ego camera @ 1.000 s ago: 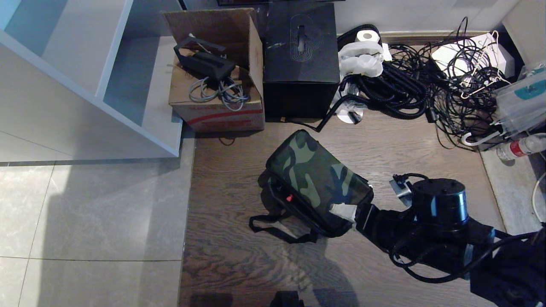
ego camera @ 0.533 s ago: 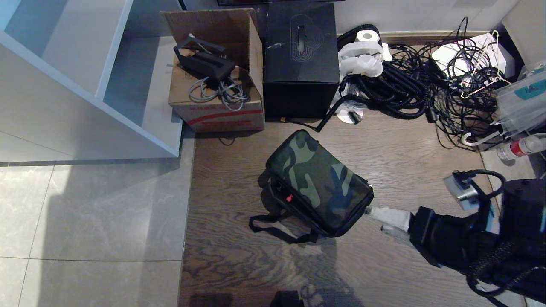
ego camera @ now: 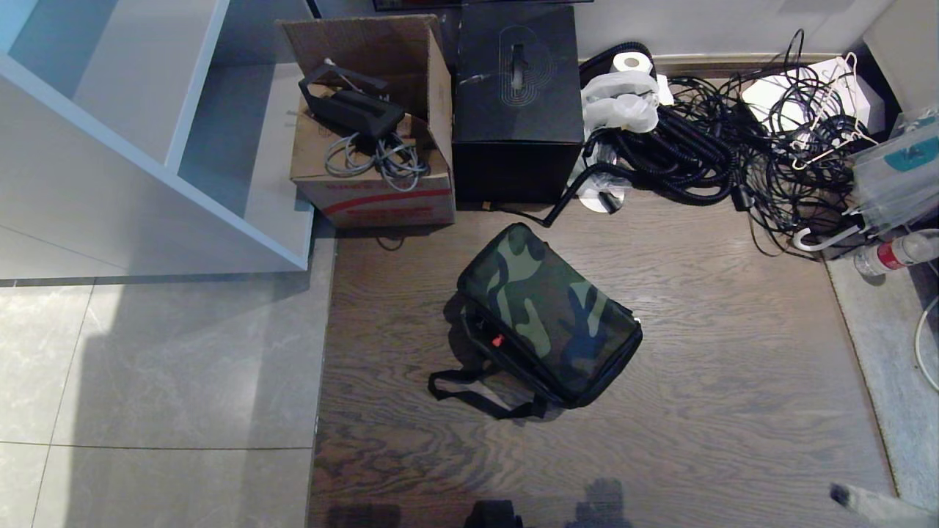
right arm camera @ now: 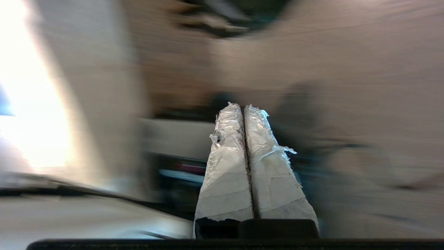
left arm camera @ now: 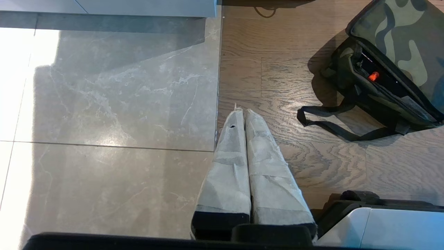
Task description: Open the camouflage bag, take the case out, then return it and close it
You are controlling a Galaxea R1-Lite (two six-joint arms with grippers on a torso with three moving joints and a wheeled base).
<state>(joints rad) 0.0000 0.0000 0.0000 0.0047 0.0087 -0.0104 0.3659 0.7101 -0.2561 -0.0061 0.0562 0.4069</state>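
Camouflage bag (ego camera: 546, 315) is seen on the wood floor, near the middle of the head view, lid down and apparently zipped, its strap (ego camera: 477, 392) trailing toward the robot. No case can be seen; it is judged to be inside. The task looks finished, and only the parking of the arms seems left.

That step is best done with both arms kept well apart from the bag and strap, so nothing is snagged or dragged and the lid is left shut. The right gripper (right arm camera: 242, 107), shown in its blurred wrist view and at the lower right corner of the head view, has its taped fingers (right arm camera: 229, 156) pressed together on nothing. The left gripper (left arm camera: 241, 113) hangs over the seam between tile and wood, near the strap; its wrapped fingers (left arm camera: 267, 163) are likewise closed and empty.

Writing is scarce. Red stripes and red print are borne by the cardboard box (ego camera: 370, 191) behind the bag, but the print is too small to be read. A line pattern is pressed into the black box (ego camera: 517, 103) lid, with no legible wording. A bottle (ego camera: 899, 257) at the right edge carries a red label, also unreadable.
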